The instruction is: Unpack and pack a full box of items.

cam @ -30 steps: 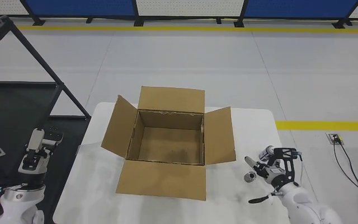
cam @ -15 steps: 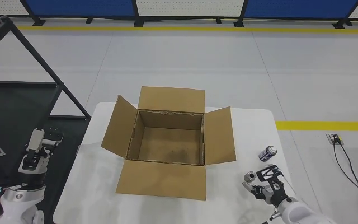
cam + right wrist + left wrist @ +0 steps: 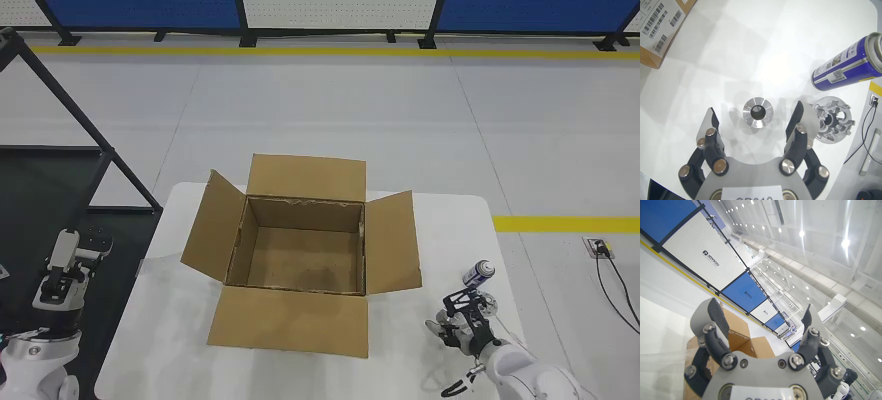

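Note:
The open cardboard box [image 3: 300, 262] sits mid-table with its flaps spread and its inside bare. To its right, near the table's front, my right gripper [image 3: 756, 111] [image 3: 460, 325] hangs open, pointing nearly sideways. A short metal cylinder with a centre hole [image 3: 758, 113] stands on the table between its fingers, which do not touch it. Beside one finger lies a toothed metal disc [image 3: 834, 121], partly hidden by it. A blue spray can [image 3: 846, 64] [image 3: 479, 272] stands just beyond. My left gripper [image 3: 761, 311] is open and empty, tilted up, off the table's left side [image 3: 62, 268].
The white table [image 3: 170, 300] has bare surface left and right of the box. The box's labelled right flap [image 3: 657, 28] lies close to the right gripper. The table's right edge runs just past the disc and can.
The right gripper moved down close to the table top, leaving the can in plain sight. The left arm has not moved.

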